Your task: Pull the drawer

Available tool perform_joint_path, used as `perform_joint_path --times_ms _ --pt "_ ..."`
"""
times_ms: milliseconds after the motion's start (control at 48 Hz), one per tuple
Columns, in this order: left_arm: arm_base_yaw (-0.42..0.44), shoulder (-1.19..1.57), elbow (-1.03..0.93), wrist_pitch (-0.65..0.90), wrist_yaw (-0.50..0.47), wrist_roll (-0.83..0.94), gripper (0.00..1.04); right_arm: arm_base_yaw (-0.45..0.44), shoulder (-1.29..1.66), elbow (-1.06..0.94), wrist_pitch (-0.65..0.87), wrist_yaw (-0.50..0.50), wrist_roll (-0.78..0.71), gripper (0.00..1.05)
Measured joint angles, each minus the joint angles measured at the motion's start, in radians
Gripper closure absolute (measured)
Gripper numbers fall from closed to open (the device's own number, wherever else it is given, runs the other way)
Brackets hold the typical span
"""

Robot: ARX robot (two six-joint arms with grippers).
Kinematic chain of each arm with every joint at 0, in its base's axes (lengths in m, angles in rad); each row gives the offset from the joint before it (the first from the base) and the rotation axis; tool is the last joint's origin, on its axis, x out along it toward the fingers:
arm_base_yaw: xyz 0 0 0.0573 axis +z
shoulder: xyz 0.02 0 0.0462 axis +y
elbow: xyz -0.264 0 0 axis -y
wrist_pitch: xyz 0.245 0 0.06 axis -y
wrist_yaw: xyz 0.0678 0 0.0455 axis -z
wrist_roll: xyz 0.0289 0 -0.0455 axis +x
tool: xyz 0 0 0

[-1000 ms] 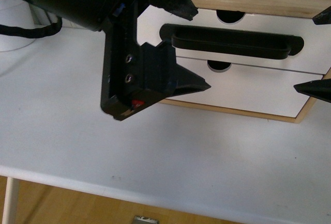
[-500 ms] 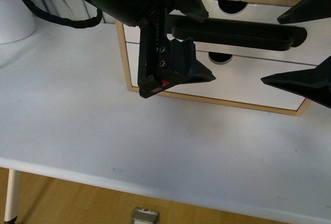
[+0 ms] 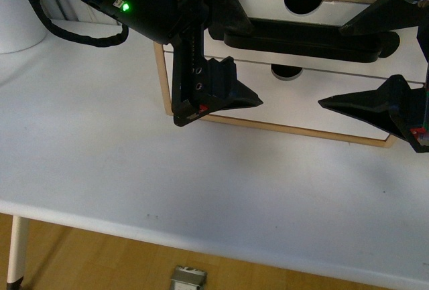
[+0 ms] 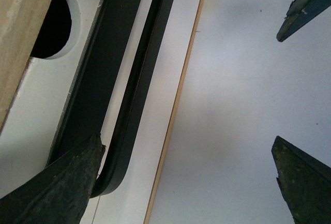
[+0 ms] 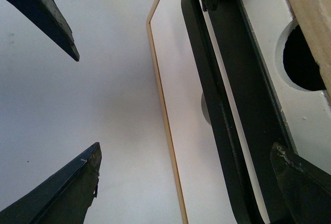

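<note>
two drawers (image 3: 335, 12), handle (image 3: 301, 39) ends behind splayed left gripper (image 3: 257, 65), right gripper (image 3: 330, 67)

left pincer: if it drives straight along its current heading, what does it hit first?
Probably the left end of the drawer's black bar handle: the open left pincer appears to straddle it. Depth is unclear, so its lower finger may touch the plain white front below first.
</note>
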Motion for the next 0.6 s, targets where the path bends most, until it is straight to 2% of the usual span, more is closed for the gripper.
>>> perform_joint_path --times_ms 354,604 --pt "0.003 0.018 0.013 -0.008 -0.002 0.019 0.06 0.001 0.021 0.008 -0.036 0.018 -0.028 0.09" --pt "-0.005 0.022 0.015 -0.021 -0.026 0.070 0.06 -0.006 0.024 0.008 -0.091 0.042 -0.126 0.09"
